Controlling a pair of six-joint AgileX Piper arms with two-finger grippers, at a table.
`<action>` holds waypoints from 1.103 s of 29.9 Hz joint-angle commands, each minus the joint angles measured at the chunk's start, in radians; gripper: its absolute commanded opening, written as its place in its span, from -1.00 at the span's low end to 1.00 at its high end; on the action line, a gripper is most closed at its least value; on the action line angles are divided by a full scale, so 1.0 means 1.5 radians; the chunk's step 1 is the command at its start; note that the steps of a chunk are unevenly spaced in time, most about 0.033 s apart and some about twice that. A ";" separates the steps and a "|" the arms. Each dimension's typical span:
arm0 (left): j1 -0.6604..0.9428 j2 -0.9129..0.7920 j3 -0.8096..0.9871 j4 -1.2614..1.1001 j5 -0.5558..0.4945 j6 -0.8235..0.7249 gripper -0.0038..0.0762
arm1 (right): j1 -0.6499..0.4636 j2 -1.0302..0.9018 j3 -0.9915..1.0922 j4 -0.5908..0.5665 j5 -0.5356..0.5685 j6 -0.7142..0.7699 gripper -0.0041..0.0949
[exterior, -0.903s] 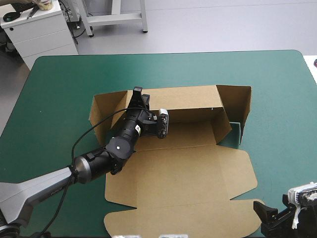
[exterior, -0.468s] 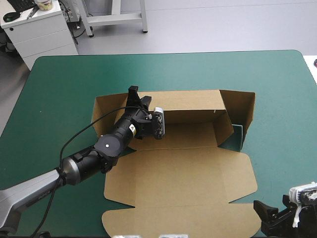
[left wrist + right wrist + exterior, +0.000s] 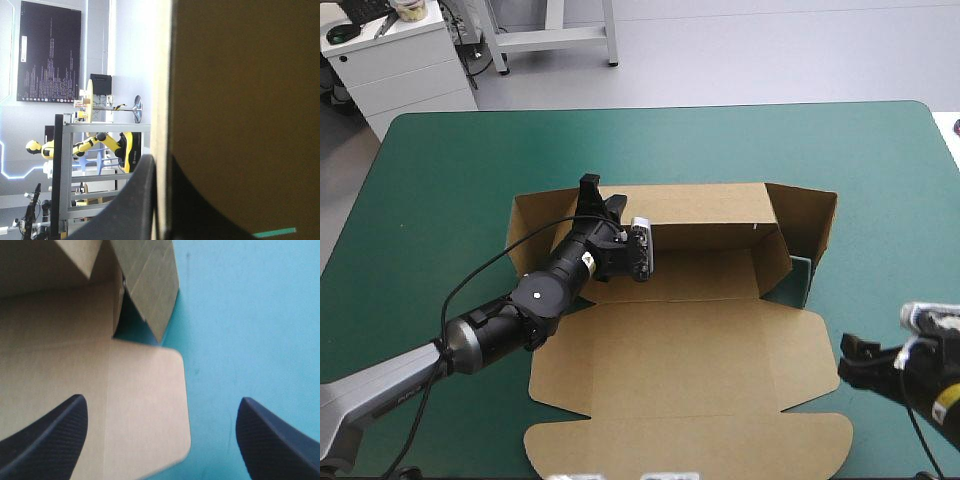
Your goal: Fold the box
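Pinching the brown box (image 3: 720, 340) wall, left fingers (image 3: 131, 210) sandwich board; textured right fingers (image 3: 45, 440) gape near its rounded flap (image 3: 150, 405)

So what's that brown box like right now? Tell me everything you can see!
The box is one cut sheet of brown board, half built, lying mid-table on the teal-green cover. Its back wall and right end wall stand up; the left end flap splays outward. The big lid with its rounded tuck flap lies flat toward the near edge. The left gripper has its jaws shut on the back wall's top edge.
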 commanded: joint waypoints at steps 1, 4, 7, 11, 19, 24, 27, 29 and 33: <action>-0.004 -0.026 -0.015 0.040 0.017 -0.011 -0.93 | -0.005 0.092 -0.064 -0.079 -0.158 0.039 0.60; -0.004 -0.026 -0.015 0.040 0.016 -0.011 -0.93 | -0.005 0.182 -0.133 -0.111 -0.151 0.057 0.60; -0.004 -0.026 -0.015 0.040 0.016 -0.011 -0.93 | -0.005 0.269 -0.215 -0.113 -0.091 0.026 0.60; -0.004 -0.026 -0.015 0.040 0.021 -0.011 -0.93 | -0.032 0.360 -0.309 -0.099 -0.071 -0.040 0.60; -0.008 -0.026 -0.015 0.042 0.050 0.044 -0.93 | -0.275 0.539 -0.540 0.250 0.017 -0.353 0.60; -0.046 -0.026 -0.015 0.042 0.102 0.078 -0.93 | -0.359 0.666 -0.657 0.356 0.117 -0.427 0.60; -0.068 -0.026 -0.015 0.042 0.125 0.078 -0.93 | -0.362 0.724 -0.715 0.359 0.141 -0.434 0.60; -0.080 -0.026 -0.015 0.042 0.134 0.078 -0.93 | -0.362 0.761 -0.746 0.364 0.151 -0.437 0.60; -0.091 -0.026 -0.015 0.042 0.145 0.078 -0.93 | -0.362 0.821 -0.785 0.364 0.182 -0.442 0.60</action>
